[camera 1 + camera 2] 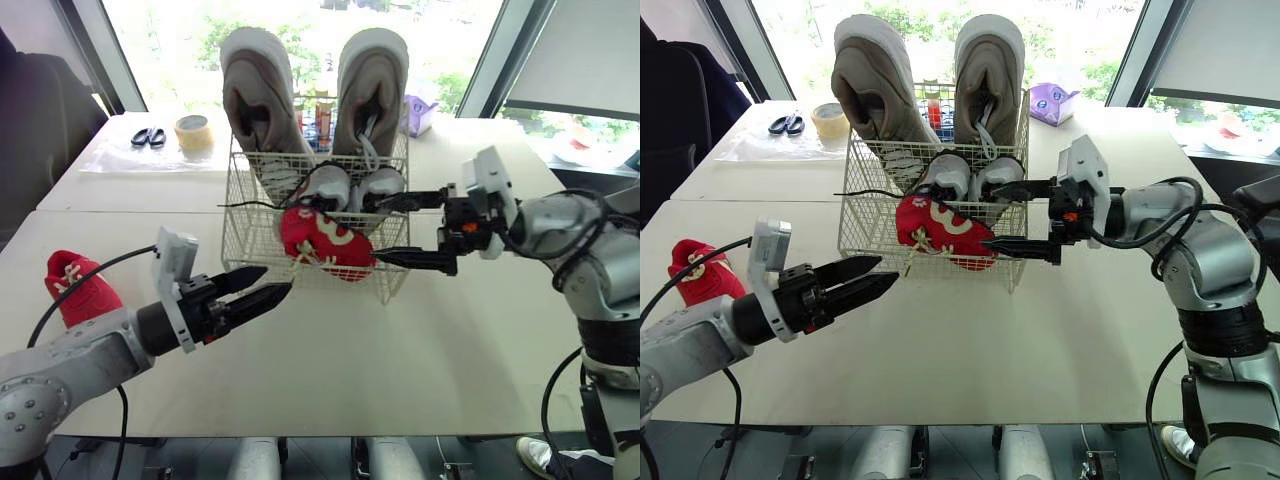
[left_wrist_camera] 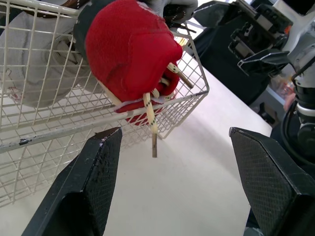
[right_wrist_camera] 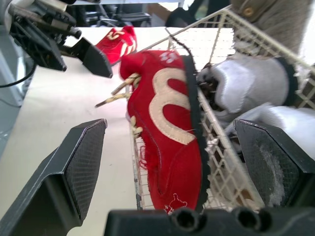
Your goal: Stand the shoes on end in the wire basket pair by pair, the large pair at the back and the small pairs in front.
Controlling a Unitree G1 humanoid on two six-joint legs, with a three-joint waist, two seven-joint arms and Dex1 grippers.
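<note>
Hanging over the front rim of the wire basket [image 1: 250,236], a red shoe [image 1: 322,243] lies between the widely spread fingers of the right gripper [image 1: 371,231], which grips nothing. Its lower finger reaches just beside the shoe's end, and its upper finger runs along the basket's rim. The left gripper [image 1: 276,279], parted and empty too, points at the same shoe from the opposite side, near but apart. Past the right gripper's tips a small white pair [image 1: 332,185] stands in the basket, with the large tan pair [image 1: 370,85] on end behind it. Out beside the left arm, well apart from its gripper, a second red shoe [image 1: 75,290] lies on the worktop [image 1: 400,350].
</note>
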